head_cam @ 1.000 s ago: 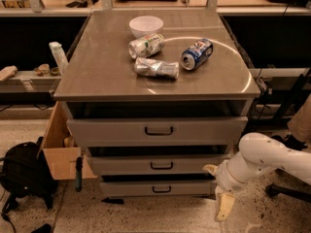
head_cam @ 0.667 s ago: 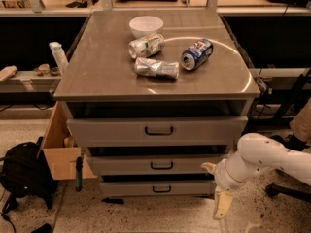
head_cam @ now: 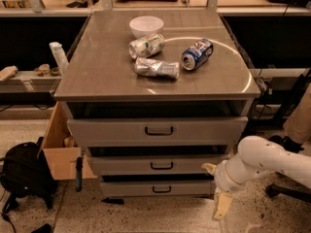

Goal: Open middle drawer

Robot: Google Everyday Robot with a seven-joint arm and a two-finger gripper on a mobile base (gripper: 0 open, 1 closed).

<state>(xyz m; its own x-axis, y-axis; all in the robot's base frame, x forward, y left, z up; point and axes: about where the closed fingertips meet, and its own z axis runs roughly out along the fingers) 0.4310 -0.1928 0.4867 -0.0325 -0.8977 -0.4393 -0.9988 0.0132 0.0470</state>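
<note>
The middle drawer (head_cam: 126, 165) is a grey metal front with a small black loop handle (head_cam: 162, 165), set between a larger top drawer (head_cam: 112, 130) and a slimmer bottom drawer (head_cam: 131, 188). It stands slightly out from the cabinet, with a dark gap above it. My gripper (head_cam: 215, 188) is on the white arm at the lower right, beside the right end of the middle and bottom drawer fronts. Its fingers are spread apart and hold nothing. One fingertip (head_cam: 209, 168) is close to the middle drawer's right end, well to the right of the handle.
On the cabinet top (head_cam: 97, 76) are a white bowl (head_cam: 146, 25), two crushed cans (head_cam: 146, 45) (head_cam: 156, 68) and a blue can (head_cam: 197, 53). An open cardboard box (head_cam: 60, 152) and a black backpack (head_cam: 24, 176) are at the left on the floor. A chair base (head_cam: 291, 191) is at the right.
The gripper has shifted only very slightly beside the drawers' right end. The drawers have not moved.
</note>
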